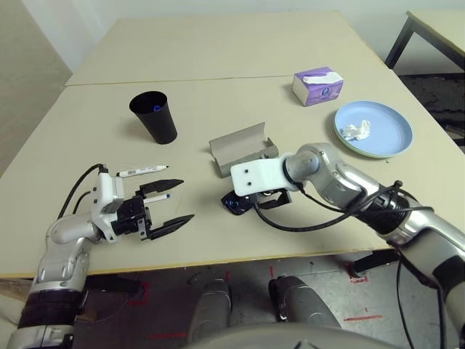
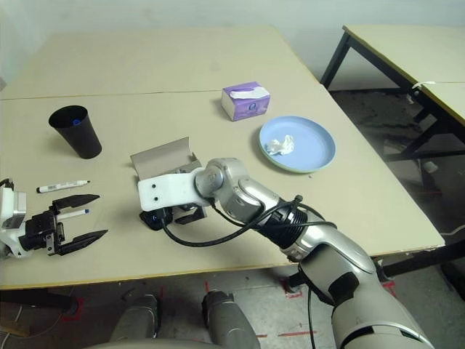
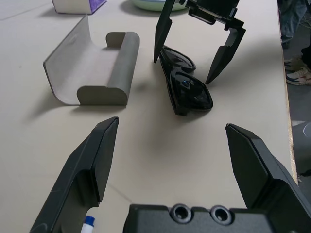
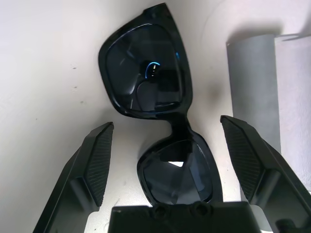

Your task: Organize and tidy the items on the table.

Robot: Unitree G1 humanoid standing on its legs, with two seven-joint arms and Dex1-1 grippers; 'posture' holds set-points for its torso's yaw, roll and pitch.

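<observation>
I see the black sunglasses (image 4: 160, 126) lying lenses-up, long axis along the wide-open right gripper (image 3: 187, 70) (nothing held).

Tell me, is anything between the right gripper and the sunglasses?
Nothing visible. The right gripper hangs open directly over the sunglasses, a finger on each side. The open case lies beside them, apart.
</observation>
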